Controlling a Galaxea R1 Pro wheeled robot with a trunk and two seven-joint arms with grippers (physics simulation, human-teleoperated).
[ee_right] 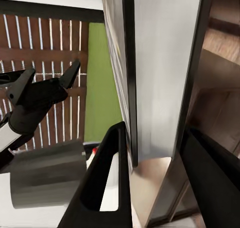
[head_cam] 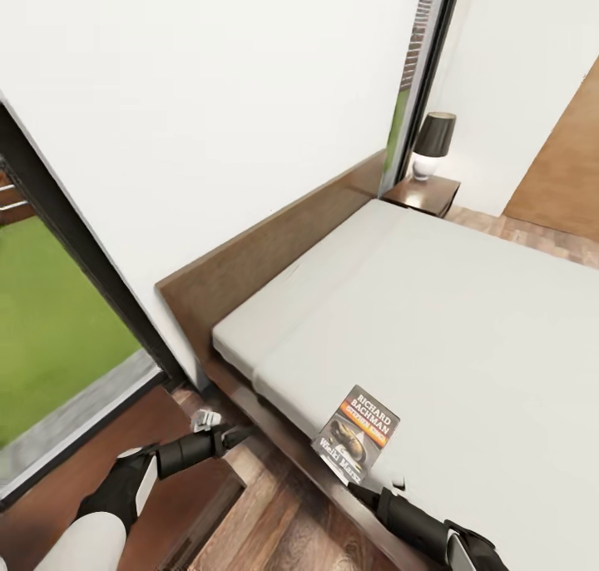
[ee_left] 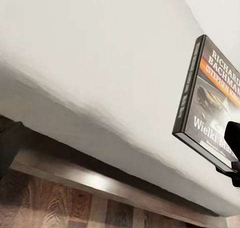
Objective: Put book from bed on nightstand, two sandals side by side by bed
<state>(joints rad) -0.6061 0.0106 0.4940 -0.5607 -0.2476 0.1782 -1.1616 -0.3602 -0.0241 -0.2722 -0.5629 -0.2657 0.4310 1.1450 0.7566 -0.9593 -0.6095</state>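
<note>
Head view: the left gripper (head_cam: 235,434) hangs open with nothing in it, near the bed's (head_cam: 466,321) wooden edge. Next, the book (head_cam: 356,432) stands up at the mattress edge, pinched by the right gripper (head_cam: 353,489).

dark grey book (head_cam: 356,432) with orange band, pale grey-white bed (head_cam: 466,321).

This is a bedroom in a home — a large low bed (head_cam: 433,305) with a pale mattress and a dark wooden headboard (head_cam: 274,250) stands against a white wall (head_cam: 208,96). At its far corner a small nightstand (head_cam: 422,194) carries a lamp (head_cam: 433,144). The floor (head_cam: 274,529) is wood planks, and a tall window (head_cam: 50,338) shows green grass.
</note>
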